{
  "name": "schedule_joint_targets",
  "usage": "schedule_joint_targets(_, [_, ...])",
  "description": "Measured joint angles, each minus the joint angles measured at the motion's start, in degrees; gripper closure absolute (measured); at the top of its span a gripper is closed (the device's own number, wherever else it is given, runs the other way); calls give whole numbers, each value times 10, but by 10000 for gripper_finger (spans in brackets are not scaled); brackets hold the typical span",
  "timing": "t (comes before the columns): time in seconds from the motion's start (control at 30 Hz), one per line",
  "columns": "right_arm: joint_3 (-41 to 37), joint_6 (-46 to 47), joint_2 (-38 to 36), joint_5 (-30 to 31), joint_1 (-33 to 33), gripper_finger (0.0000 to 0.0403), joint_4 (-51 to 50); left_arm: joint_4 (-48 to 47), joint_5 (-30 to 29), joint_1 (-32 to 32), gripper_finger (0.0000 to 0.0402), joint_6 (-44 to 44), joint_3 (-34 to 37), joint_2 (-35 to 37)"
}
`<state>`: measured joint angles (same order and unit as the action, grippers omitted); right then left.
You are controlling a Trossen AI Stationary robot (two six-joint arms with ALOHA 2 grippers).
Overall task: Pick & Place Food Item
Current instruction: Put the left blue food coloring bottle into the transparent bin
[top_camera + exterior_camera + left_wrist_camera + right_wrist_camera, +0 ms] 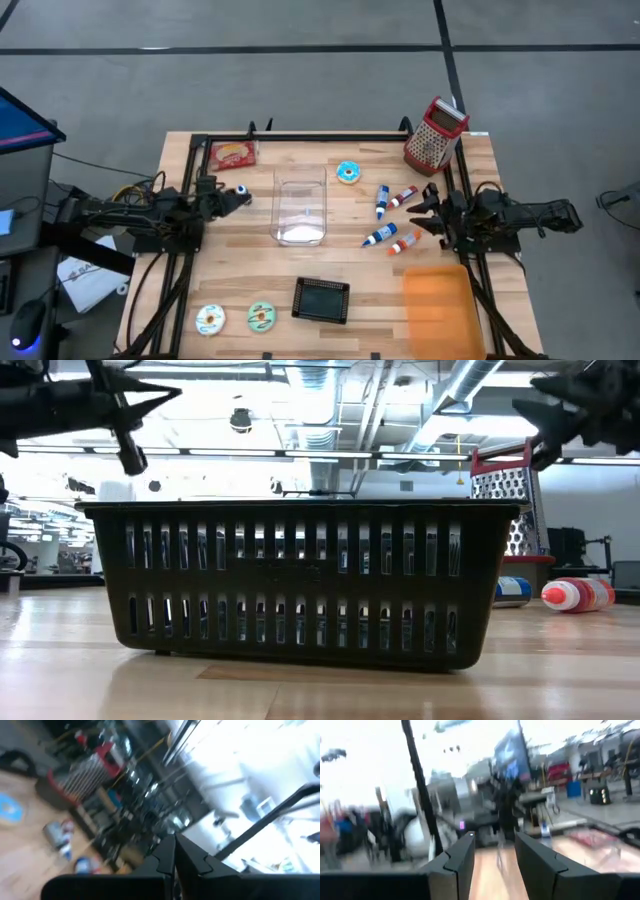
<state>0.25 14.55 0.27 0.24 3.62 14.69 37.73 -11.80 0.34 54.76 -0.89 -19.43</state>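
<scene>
The food items lie untouched on the wooden table: a blue-iced donut point(348, 172) at the far middle, two pale donuts point(210, 319) point(262, 317) at the near left, and a red snack packet point(233, 153) at the far left. My left gripper point(243, 197) hovers shut at the table's left side, left of a clear container point(301, 210); its fingers meet in the left wrist view point(175, 857). My right gripper point(422, 212) hovers open at the right side beside several small bottles point(383, 200), with nothing between its fingers point(494, 852).
A black slotted basket point(321, 300) stands at the near middle and fills the low view point(300, 580). A red-handled grater point(434, 133) stands at the far right. An orange tray point(440, 305) lies at the near right. A black frame runs along the table's far edge.
</scene>
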Motion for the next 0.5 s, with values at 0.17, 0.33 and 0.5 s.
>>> schedule_joint_targets(0.17, [1, 134, 3, 29, 0, 268, 122, 157, -29, 0, 399, -66, 0, -31])
schedule_joint_targets(0.33, [9, 215, 4, 81, 0, 268, 180, 238, -58, 0, 391, -105, -8, -71])
schedule_joint_targets(0.5, [10, 211, 4, 132, 0, 268, 214, 244, -86, 0, 373, -128, -25, -111])
